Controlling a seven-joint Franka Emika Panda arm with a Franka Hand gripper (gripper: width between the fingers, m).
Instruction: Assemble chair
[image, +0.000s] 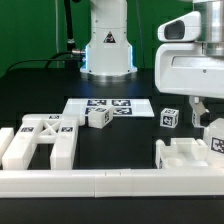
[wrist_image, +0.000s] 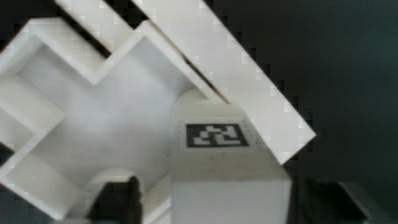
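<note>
Nearest the camera, long low white border rail (image: 100, 183) runs across the front of the black table (image: 125, 145). Just behind it, on the exterior view's left, the flat white frame piece (image: 40, 142) of the chair lies flat, cross braces showing, tags on its top face. On the exterior view's right, also just behind the rail, sits the blocky white seat piece (image: 180, 155) with notched walls. An upright tagged block (image: 215, 138) stands at its right end, tag facing the camera; can't tell if it is joined to the seat piece or only resting there. The gripper (image: 202, 110) hangs right over that block. In the wrist view the gripper (wrist_image: 217, 205) straddles the tagged block (wrist_image: 222, 150): dark fingers (wrist_image: 118, 203) on either side. Jaws closed on the block, clamping it. The angled white walls of the seat piece (wrist_image: 71, 120) fill the left of that view. Further back, mid-table, small white cube (image: 98, 117) with tags touches the front edge of the marker board (image: 110, 104). A second cube (image: 169, 118) sits to the exterior view's right of the board, apart from it. Farthest back, the robot base (image: 108, 50) with a blue glow, green backdrop behind.
</note>
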